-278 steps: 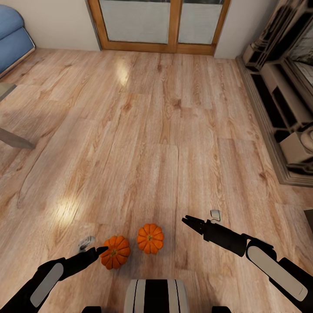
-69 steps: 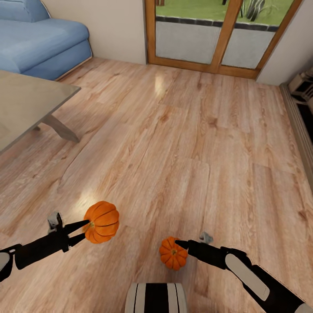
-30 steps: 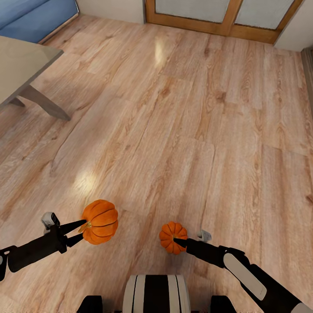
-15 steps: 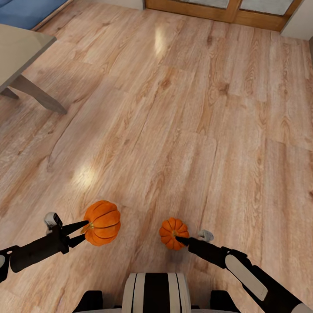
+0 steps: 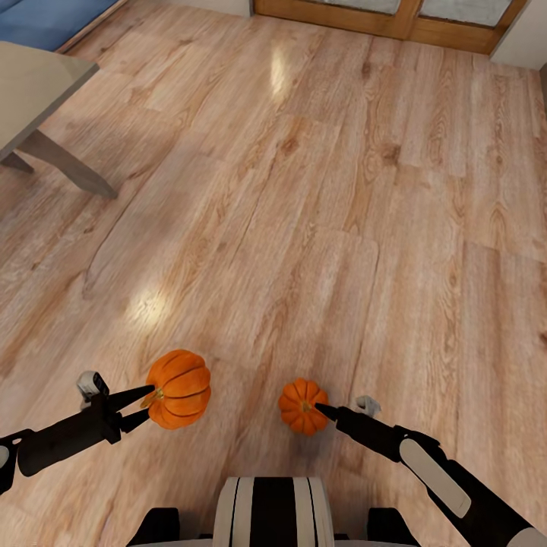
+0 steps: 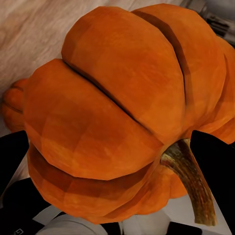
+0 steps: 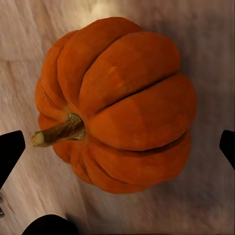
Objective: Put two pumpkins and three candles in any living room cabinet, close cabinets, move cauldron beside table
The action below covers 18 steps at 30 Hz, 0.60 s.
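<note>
Left fingers (image 5: 144,393) holding pumpkin body, right fingers (image 5: 325,411) straddling floor pumpkin (image 5: 301,406)

light wood plank floor (image 5: 319,190), grey table corner (image 5: 38,91), blue sofa edge (image 5: 45,19), wooden door frame (image 5: 380,19)

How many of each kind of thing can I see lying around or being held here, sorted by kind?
Pumpkins: 2, one at the left gripper, one on the floor by the right gripper
Tables: 1, a grey table
Sofas: 1, a blue corner of a sofa
Total: 4
</note>
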### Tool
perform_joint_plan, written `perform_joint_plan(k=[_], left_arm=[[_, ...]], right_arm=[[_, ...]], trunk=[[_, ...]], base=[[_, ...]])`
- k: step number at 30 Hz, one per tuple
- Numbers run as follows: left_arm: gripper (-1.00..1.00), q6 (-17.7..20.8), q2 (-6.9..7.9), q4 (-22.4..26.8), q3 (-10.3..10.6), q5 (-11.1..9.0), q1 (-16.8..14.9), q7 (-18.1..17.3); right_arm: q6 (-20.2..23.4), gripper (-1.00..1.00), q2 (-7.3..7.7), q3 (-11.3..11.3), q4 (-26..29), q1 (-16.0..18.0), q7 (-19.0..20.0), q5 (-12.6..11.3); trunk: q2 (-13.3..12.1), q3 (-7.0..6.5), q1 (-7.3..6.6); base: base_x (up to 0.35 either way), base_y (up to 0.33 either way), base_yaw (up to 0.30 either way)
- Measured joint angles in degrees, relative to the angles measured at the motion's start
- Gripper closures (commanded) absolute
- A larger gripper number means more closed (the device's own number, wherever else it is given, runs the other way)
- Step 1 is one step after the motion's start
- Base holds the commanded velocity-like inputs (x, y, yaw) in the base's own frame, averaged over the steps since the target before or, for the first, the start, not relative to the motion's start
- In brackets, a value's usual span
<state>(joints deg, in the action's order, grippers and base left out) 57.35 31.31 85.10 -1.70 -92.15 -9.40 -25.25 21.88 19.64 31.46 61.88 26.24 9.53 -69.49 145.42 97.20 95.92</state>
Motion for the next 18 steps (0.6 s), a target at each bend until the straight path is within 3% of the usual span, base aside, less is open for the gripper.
perform_joint_plan(k=[18], left_arm=[[1.00,0.0,-0.11,0.0,0.7,-0.2,0.1,0.0]], right_arm=[[0.0,-1.00,-0.09,-0.1,-0.7,0.0,0.0,0.0]], trunk=[[0.0,0.21,0.02]], base=[[-0.007,-0.007,0.000]])
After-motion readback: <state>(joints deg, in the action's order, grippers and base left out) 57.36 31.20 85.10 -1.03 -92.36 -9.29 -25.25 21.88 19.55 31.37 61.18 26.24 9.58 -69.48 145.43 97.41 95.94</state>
